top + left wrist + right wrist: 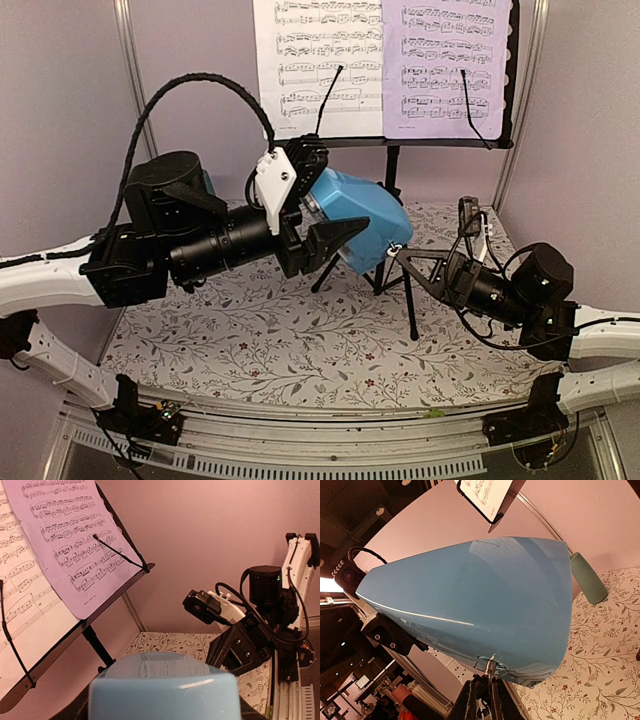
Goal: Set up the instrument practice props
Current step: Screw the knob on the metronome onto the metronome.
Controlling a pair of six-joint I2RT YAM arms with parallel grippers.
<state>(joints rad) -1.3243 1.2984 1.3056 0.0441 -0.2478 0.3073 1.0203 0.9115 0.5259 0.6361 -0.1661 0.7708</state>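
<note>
Where your left arm comes in from the left, its ribbed black barrel ends in the left gripper [325, 200], whose jaws are clamped on the metronome [365, 220] and hold it in the air above the table. It is a smooth, glossy blue plastic pyramid with rounded edges, tipped on its side. In your left wrist view only its pale blue curved end [165, 690] fills the bottom of the picture.

Under it lies the cloth [260, 330], matte and printed with small leaves and flowers. Behind it stands the music stand [430, 143], thin black metal, with slim tripod legs [412, 300] planted on the cloth. On its tilted tray the white page [320, 65] sits to the left and the lavender page [445, 60] just beside it, both flat printed paper. Each is pinned by a thin black wire arm [328, 100].

To the right, your right gripper [395, 252] meets the metronome's lower corner. In the right wrist view its dark fingers [470, 700] are drawn almost together, not yet closed on a small shiny metal tab [490, 664] at the metronome's edge. Past the blue shell there, a matte teal tapered cup [588, 577] stands on the cloth by the wall.
</note>
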